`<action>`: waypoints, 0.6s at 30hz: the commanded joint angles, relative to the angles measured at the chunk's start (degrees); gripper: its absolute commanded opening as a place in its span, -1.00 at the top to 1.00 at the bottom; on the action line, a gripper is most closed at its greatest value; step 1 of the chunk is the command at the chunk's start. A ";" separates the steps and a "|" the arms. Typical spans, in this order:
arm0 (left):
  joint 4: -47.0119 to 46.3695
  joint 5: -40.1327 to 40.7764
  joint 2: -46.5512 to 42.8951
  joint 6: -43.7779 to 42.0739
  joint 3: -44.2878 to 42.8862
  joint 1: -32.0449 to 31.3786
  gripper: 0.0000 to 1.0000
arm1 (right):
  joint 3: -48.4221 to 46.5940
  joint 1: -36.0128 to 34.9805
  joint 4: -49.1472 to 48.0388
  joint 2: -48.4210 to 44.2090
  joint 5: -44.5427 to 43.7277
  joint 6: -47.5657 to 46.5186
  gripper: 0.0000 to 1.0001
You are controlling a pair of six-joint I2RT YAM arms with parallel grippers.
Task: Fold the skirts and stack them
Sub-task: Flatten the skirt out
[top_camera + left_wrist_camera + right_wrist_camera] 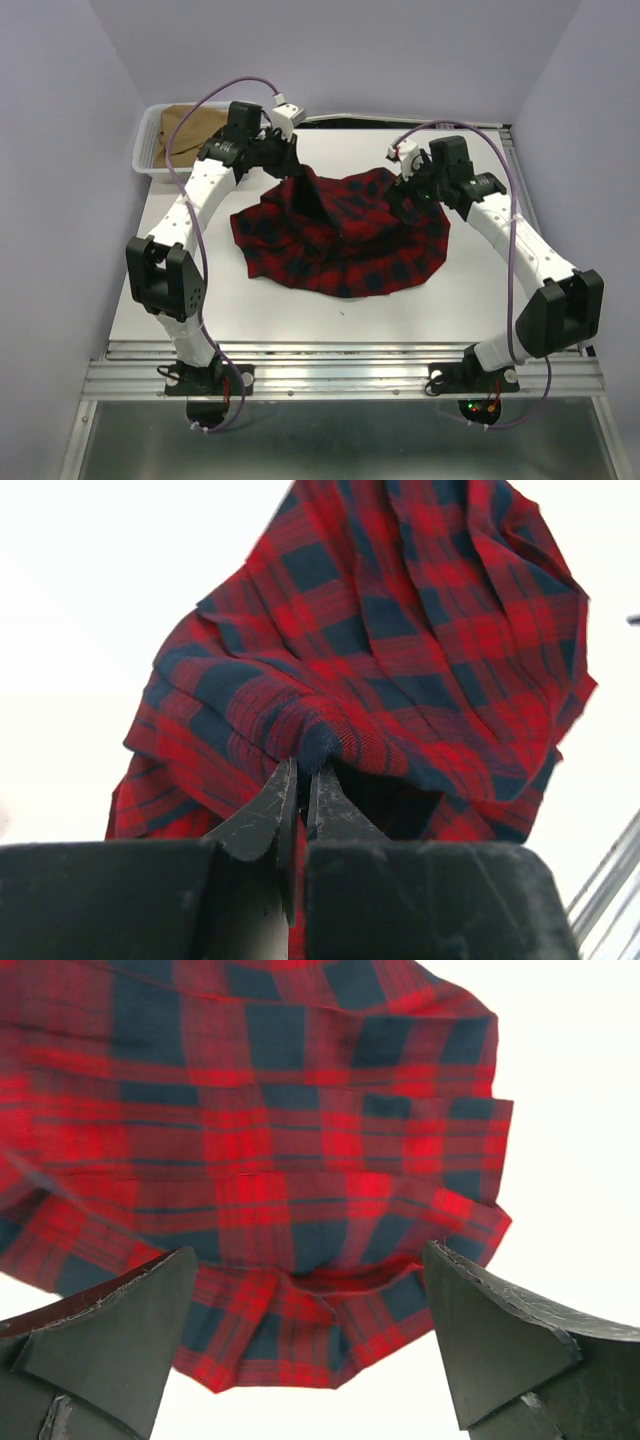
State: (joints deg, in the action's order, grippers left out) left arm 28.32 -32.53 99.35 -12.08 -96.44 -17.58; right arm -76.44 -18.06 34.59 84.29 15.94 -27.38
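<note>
The left gripper (303, 780) is pinched tight on a fold of the plaid skirt (400, 650), holding that part up in a peak above the table (300, 320). The right gripper (308, 1255) has its jaws spread wide with nothing between them, poised over the skirt's right side. The rest of the skirt lies spread and rumpled in the middle of the table, between the two arms. Off in the far left corner, the tan skirt (190, 125) sits bunched in the white basket (143, 160).

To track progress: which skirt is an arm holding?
The red tartan skirt: the left gripper has its jaws shut on it. The tan skirt lies in the basket.
</note>
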 commanded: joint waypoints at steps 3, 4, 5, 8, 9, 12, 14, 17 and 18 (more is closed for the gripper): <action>-6.59 5.90 -0.30 8.98 -3.49 3.07 0.99 | 0.76 0.14 1.98 -1.93 7.08 7.76 -0.96; -6.87 5.38 -0.12 11.35 -4.36 5.00 0.99 | 2.42 0.14 -0.20 -2.55 6.82 8.73 -0.94; -5.65 4.59 0.75 11.29 -5.15 5.45 0.99 | 2.61 -0.56 -1.09 -2.55 6.12 9.09 -0.92; -0.73 2.31 2.42 7.07 -8.67 5.11 0.97 | -1.50 -1.18 -3.74 0.42 5.76 11.20 -0.89; -0.72 1.26 2.43 7.15 -8.33 5.02 0.95 | -3.52 -1.18 -4.09 1.74 6.46 11.99 -0.86; -1.86 -3.24 1.64 7.68 -5.78 4.06 0.94 | -12.13 -3.72 -6.28 8.14 9.97 17.42 -0.75; -3.26 -2.97 0.94 9.34 -4.99 3.35 0.94 | -16.00 -5.21 -6.55 11.06 10.85 19.19 -0.75; -4.58 -0.62 0.50 14.24 -4.54 3.61 1.00 | -20.23 -8.20 -5.50 14.58 8.85 19.91 -0.71; -5.80 0.53 -0.12 15.67 -3.93 4.83 1.00 | -19.02 -8.82 -5.41 13.98 7.45 19.21 -0.69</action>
State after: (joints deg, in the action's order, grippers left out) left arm 26.85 -32.47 102.37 -2.39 -101.56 -13.78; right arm -93.65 -23.55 30.50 98.28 23.51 -10.46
